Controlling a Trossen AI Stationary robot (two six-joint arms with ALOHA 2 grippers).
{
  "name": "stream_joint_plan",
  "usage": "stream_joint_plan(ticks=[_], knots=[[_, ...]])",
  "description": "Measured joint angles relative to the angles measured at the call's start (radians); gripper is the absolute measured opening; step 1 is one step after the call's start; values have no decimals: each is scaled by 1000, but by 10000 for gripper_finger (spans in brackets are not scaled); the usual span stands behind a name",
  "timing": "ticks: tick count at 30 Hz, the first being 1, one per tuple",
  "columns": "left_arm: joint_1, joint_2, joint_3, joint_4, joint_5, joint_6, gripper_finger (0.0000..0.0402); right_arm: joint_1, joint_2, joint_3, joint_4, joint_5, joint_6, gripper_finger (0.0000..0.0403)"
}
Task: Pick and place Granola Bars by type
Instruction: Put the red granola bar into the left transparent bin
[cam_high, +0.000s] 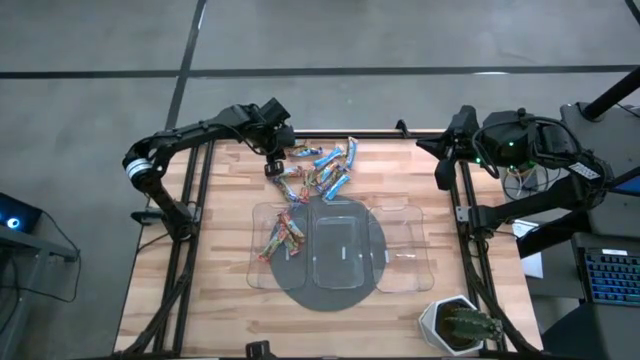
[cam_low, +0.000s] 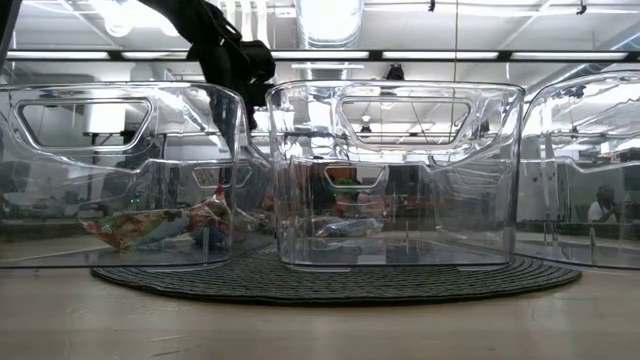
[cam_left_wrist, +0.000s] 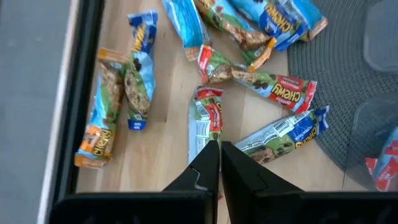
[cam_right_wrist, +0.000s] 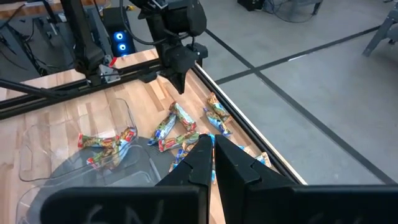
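Left wrist view shows the left gripper (cam_left_wrist: 219, 149) with its two dark fingers pressed together, nothing between them, the tips poised directly over a red-and-white foil-wrapped granola bar (cam_left_wrist: 207, 121) lying on the pale wooden table (cam_left_wrist: 165, 149); contact cannot be confirmed. Around it lie loose shiny foil-wrapped granola bars (cam_high: 322, 170) in blue, orange and red, scattered at the table's far edge, some overlapping. Several red multicoloured bars (cam_high: 282, 236) rest inside the left clear plastic tray (cam_high: 258, 262); the middle clear tray (cam_high: 340, 245) stands beside it on a round dark woven mat (cam_high: 300, 290). Right gripper (cam_right_wrist: 211, 149), fingers likewise closed and empty, waits at the table's right edge.
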Motion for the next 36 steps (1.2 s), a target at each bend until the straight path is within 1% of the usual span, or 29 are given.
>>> stream_joint_plan(ticks=[14,19,24,29,36], knots=[[0,150,0,-11,-4,-24,0,0,0,0,0,1,0,8],[0,194,10,-11,-5,-25,14,0,0,0,0,2,0,8],[0,214,23,-9,-7,-26,56,0,0,0,-1,2,3,8],[-1,209,34,-11,-8,-27,116,0,0,0,0,2,4,8],[0,210,47,-21,-19,-80,197,0,0,0,0,2,7,8]])
